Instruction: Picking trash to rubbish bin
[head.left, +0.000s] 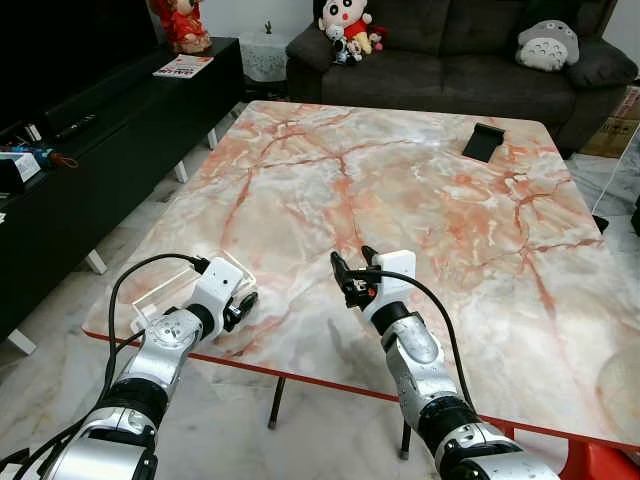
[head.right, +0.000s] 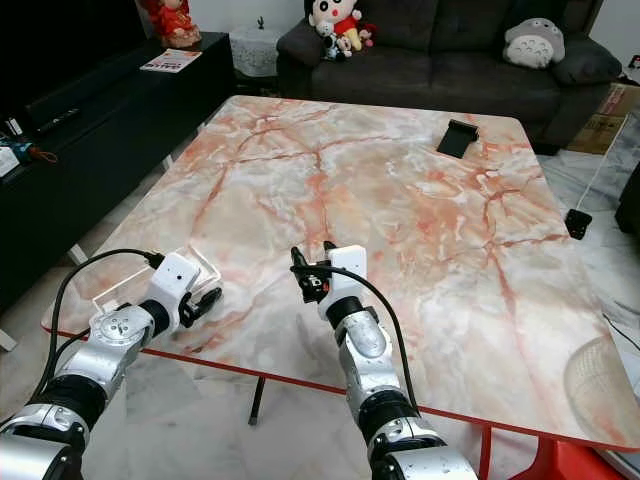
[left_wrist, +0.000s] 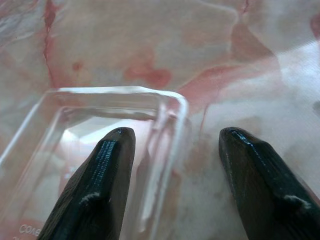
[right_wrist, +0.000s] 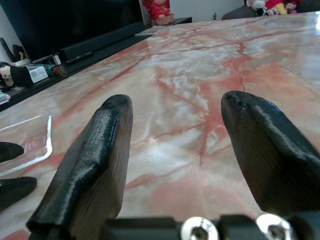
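A clear plastic container (head.left: 160, 300) lies on the near-left corner of the marble table (head.left: 400, 180). My left gripper (head.left: 244, 306) is down at the container's right end and open. In the left wrist view one finger (left_wrist: 100, 175) is inside the container (left_wrist: 100, 100) and the other (left_wrist: 260, 175) is outside over the marble, so its jaws straddle the side wall. My right gripper (head.left: 352, 256) stands open over bare marble near the table's front middle, with nothing between its fingers (right_wrist: 95, 150). The container's edge (right_wrist: 35, 155) appears off to its side.
A small black object (head.left: 484, 141) lies at the table's far right. A dark sofa (head.left: 450, 60) with plush toys stands behind the table, and a black TV cabinet (head.left: 100, 150) runs along the left. A round pale object (head.left: 620, 395) sits on the table at the near right.
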